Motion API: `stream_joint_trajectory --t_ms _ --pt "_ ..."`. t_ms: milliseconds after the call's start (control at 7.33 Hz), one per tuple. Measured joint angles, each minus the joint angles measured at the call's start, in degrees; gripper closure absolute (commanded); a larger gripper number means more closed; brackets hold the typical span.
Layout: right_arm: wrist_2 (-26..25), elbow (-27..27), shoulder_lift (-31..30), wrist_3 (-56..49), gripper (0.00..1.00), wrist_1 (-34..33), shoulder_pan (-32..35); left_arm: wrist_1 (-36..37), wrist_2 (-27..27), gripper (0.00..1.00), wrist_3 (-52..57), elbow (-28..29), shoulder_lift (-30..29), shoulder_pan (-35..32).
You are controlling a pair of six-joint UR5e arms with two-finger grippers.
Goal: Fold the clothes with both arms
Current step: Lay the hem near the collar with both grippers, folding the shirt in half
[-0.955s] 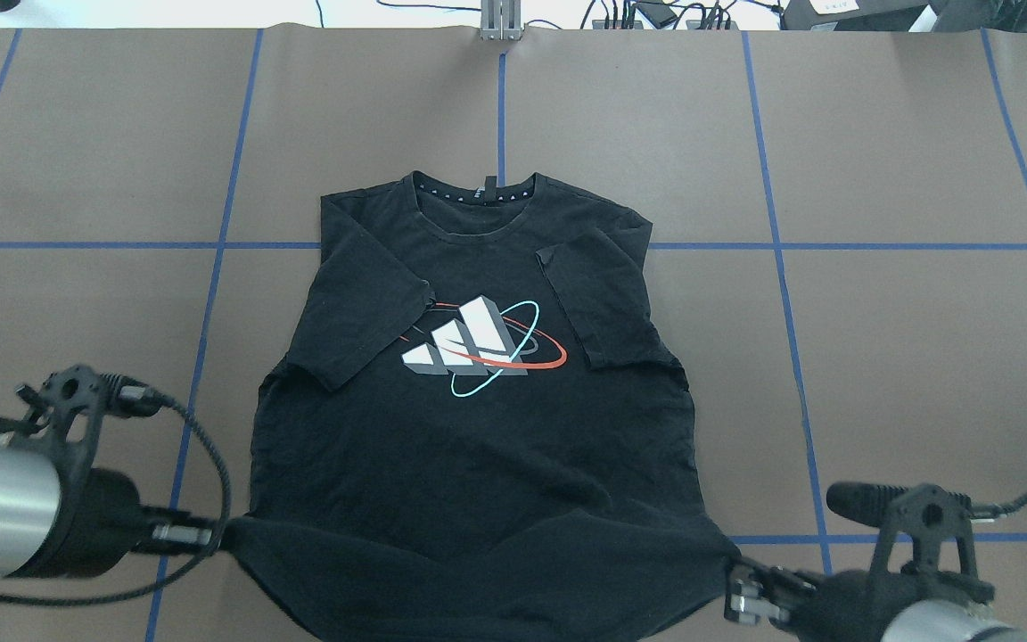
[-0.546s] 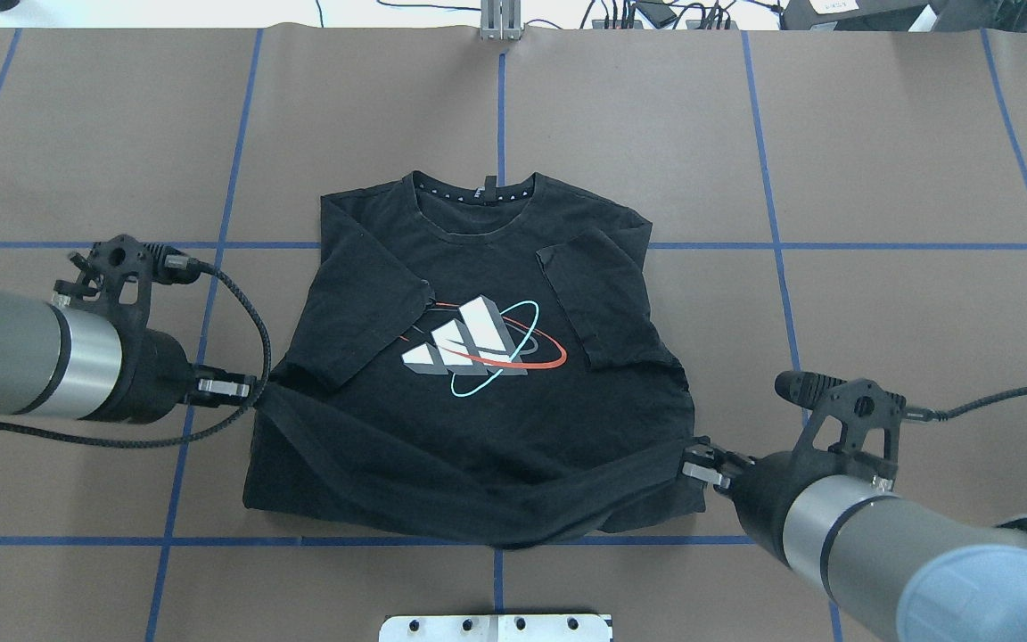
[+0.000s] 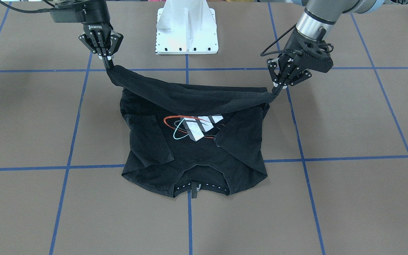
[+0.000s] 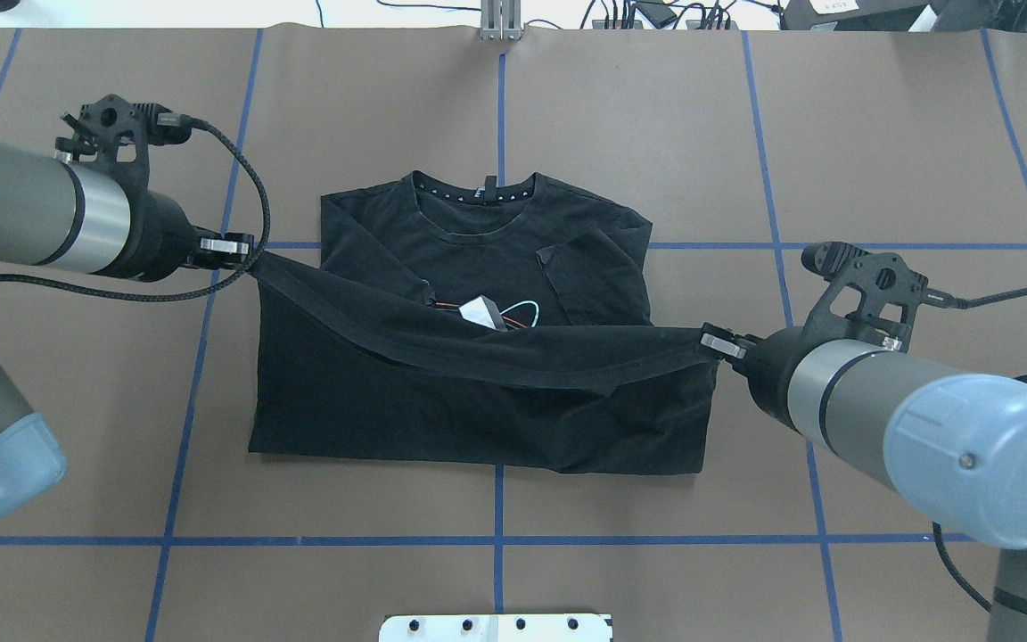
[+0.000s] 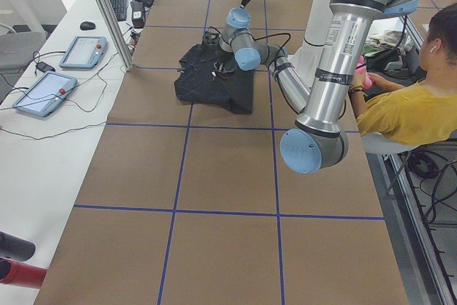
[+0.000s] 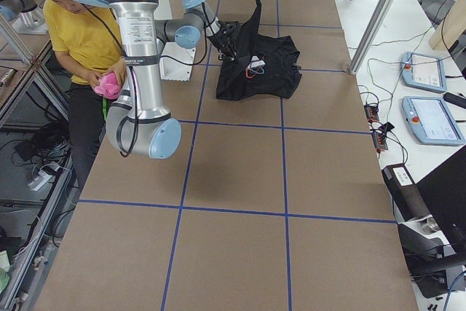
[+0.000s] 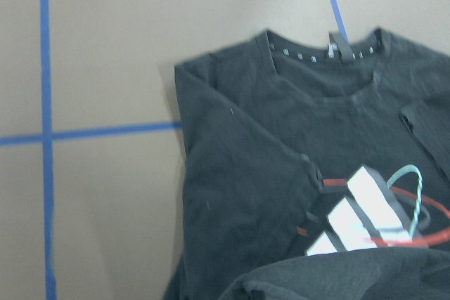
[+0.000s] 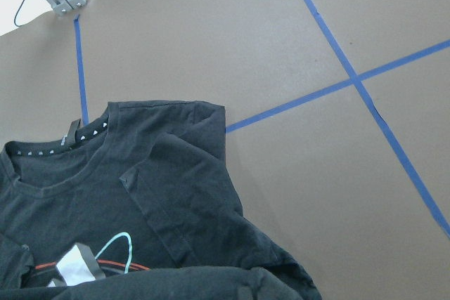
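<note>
A black shirt lies in the middle of the brown table, which has blue lines taped across it. The collar points away from the robot. Both short sleeves are folded in over the chest. The left gripper has its two fingers squeezed tight on one bottom corner of the shirt. The right gripper pinches the other bottom corner the same way. Both corners are up off the table, so the bottom edge hangs stretched like a band between the two grippers. This band crosses over the middle of the shirt and hides part of the picture on the front, with its grey-white bars and red and teal rings. The left gripper is farther from the robot than the right one, so the band runs on a slant. The lower part of the shirt is doubled over. The robot's white stand sits at the table edge. A person in a yellow top sits near it.
</note>
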Motion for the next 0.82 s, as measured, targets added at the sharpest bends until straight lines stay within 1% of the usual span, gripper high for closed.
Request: stream_joint_trajectory --t_ms 409,546,819 --pt "4.77 -10.93 8.96 -2.63 1.0 0.21 7.58 -0.5 1.82 1.0 0.29 8.5 -6.22 -1.86" --pt "6.35 -14.37 11.14 -3.83 1.0 0.28 10.1 -0.77 2.79 1.0 0.71 11.19 -7.76 -2.3" --pt "7.95 -22.01 16.63 -4.81 1.0 0.38 13.53 -3.22 5.25 1.0 1.53 16.65 -9.45 -2.73"
